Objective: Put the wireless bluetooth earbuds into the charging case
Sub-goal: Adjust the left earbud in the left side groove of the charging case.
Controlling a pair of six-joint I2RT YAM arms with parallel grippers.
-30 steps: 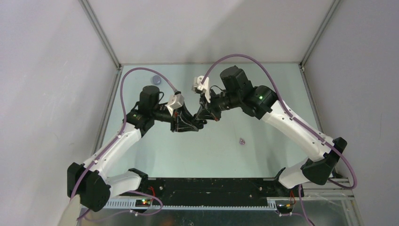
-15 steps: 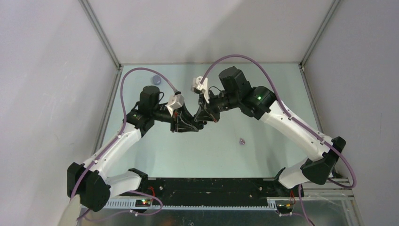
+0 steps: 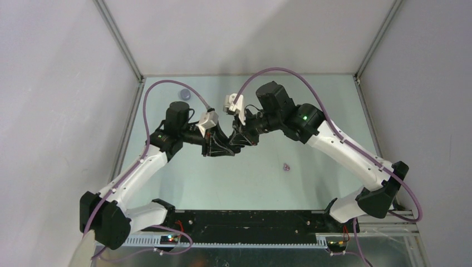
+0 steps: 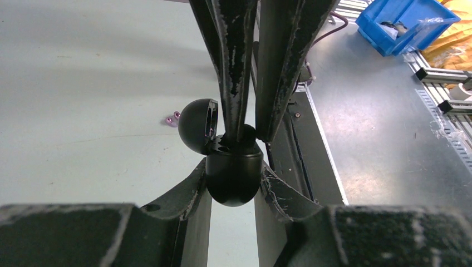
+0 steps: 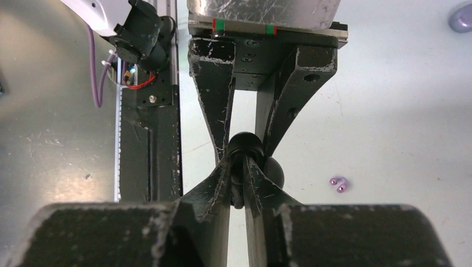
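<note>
Top cam: left gripper (image 3: 231, 149) & right gripper (image 3: 240, 142) nose to nose above mid table (image 3: 250, 189), tips nearly touching. Too small here to tell what's betw. them. Pair of lilac buds (image 3: 286, 166) on the table, well apart to the right, not yet picked up. Small lilac round thing (image 3: 184, 94) far back-left; can't tell what.

Left wrist cam: pinching the black case (image 4: 234, 178) by its lower half w/ left fingers (image 4: 189, 194), one each side. Prob. held steady like this so the other arm can load it. Lid (image 4: 198, 125) hinged back to the left, leaving the mouth open toward the right fingers (image 4: 234, 67). Those point down from above, tips at the mouth, w/ a small black lump (image 4: 245, 133) betw. them. Prob. a black bud at its socket, not sure.

Right wrist cam: right fingers almost together, slim gap only. Can't tell if gripping that lump or clear of it. Case just beyond the tips, clamped by left fingers. Lilac buds on the table, off to the right.
</note>
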